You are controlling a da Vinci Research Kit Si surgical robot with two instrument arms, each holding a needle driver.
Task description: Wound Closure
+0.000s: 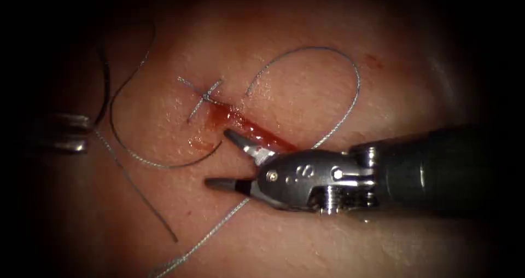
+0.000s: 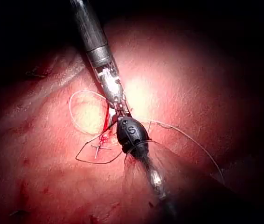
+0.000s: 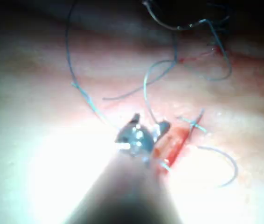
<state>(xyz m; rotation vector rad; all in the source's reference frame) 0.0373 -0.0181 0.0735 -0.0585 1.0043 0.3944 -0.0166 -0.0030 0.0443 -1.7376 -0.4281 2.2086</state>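
The right arm's silver two-jawed tool (image 1: 232, 160) stands open and empty at frame centre, over the red-stained cut (image 1: 249, 129) in the pale pork tissue (image 1: 306, 92). The dark curved needle (image 1: 164, 160) is held in the left tool's jaws, left of the cut. The left arm's tool (image 1: 63, 131) sits at left edge, jaws closed on the needle.

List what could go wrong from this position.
1. The right tool hangs open and empty over the cut; its jaws might snag the thread that passes under them.
2. The needle is held in the left tool's jaws, left of the cut, with thread looped around; a pull could drag it.
3. The left tool sits at the dim left edge by a strand; how firmly its jaws grip the needle can't be judged.
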